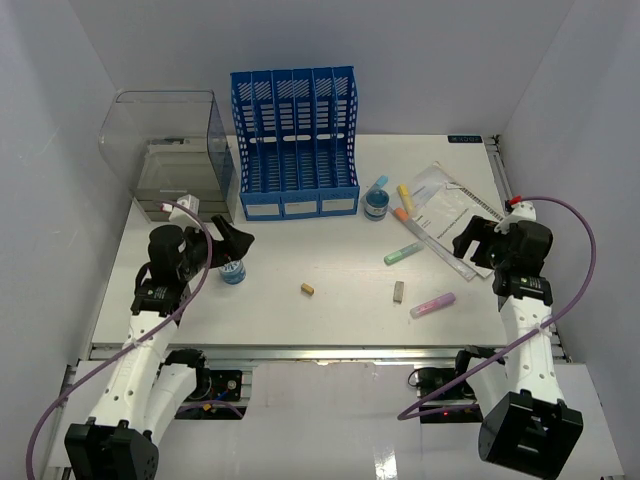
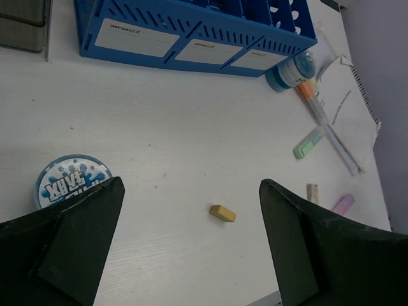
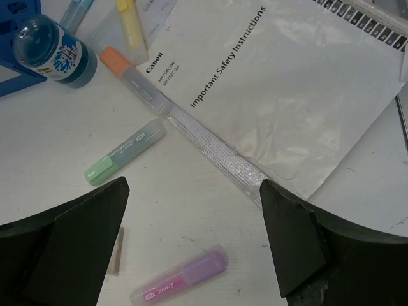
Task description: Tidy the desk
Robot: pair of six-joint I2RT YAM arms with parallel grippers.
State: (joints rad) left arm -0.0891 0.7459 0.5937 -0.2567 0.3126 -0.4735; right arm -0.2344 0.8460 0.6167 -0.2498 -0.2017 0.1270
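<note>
The white desk (image 1: 330,320) carries scattered stationery. My left gripper (image 1: 238,247) hangs open above it, just beside a round blue tin (image 1: 233,271). In the left wrist view that gripper (image 2: 191,183) holds nothing; the tin (image 2: 67,178) sits by its left finger and a yellow eraser (image 2: 223,213) lies between the fingers, lower down. My right gripper (image 1: 478,238) is open over the ruler (image 1: 440,245). In the right wrist view it (image 3: 194,185) is empty, with a pink highlighter (image 3: 182,275) and the ruler (image 3: 210,143) below.
A blue file rack (image 1: 295,140) and a clear box (image 1: 170,150) stand at the back. Nearby lie a second blue tub (image 1: 377,203), a green highlighter (image 1: 403,253), orange (image 3: 134,76) and yellow (image 3: 131,22) highlighters, a grey eraser (image 1: 398,291) and a bagged booklet (image 3: 287,83).
</note>
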